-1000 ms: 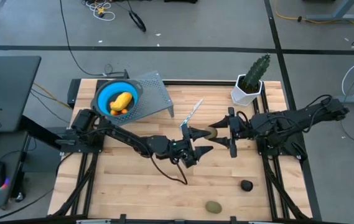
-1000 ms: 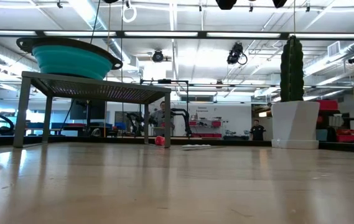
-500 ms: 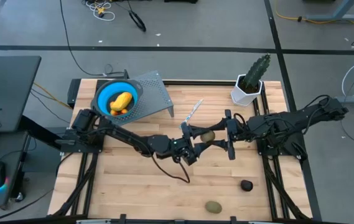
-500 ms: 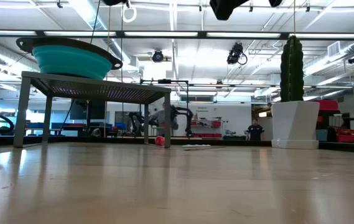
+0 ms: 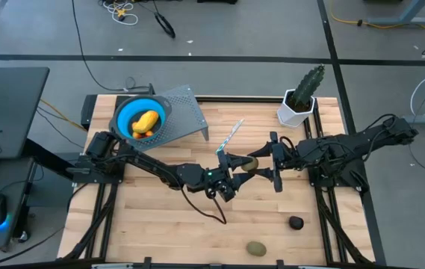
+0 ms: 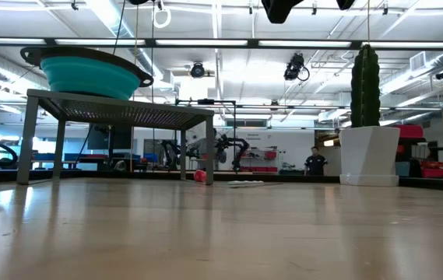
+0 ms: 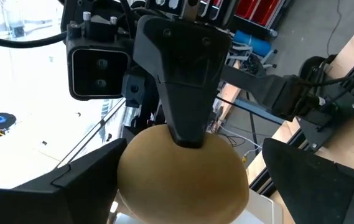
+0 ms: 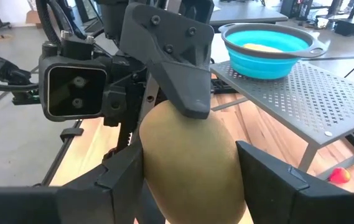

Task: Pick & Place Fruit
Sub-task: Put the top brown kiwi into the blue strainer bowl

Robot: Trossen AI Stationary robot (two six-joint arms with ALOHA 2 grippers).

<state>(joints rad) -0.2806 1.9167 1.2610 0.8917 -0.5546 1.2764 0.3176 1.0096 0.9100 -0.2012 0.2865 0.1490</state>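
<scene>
An olive-green fruit [image 5: 249, 163] hangs in the air over the middle of the table, with my right gripper [image 5: 267, 163] shut on it from the table's right side. My left gripper [image 5: 236, 169] faces it from the left, open. Its two fingers [image 7: 71, 186] stand on either side of the same fruit [image 7: 183, 168], and I cannot tell whether they touch it. A second olive fruit [image 5: 255, 248] and a blackish round fruit [image 5: 295, 222] lie on the table near its front right. A yellow-orange fruit [image 5: 146, 121] and small orange pieces lie in the blue bowl [image 5: 125, 112]. My right gripper pinches the olive-green fruit between its two fingers [image 8: 102, 186], one on each of its opposite sides [image 8: 152, 168]. The fingers come in about level from the table's right side. The fruit is lifted clear of the table.
The blue bowl [image 6: 89, 74] stands on a perforated grey stand [image 5: 182, 112] at the far left. A cactus in a white pot [image 5: 300, 101] stands at the far right. A thin striped stick [image 5: 231, 136] lies just beyond the grippers. Bare wood shows at the near left.
My left gripper has rolled a little about the line it points along, and its fingers have stayed on either side of the fruit. The fruit has stayed in the air in my right gripper.
</scene>
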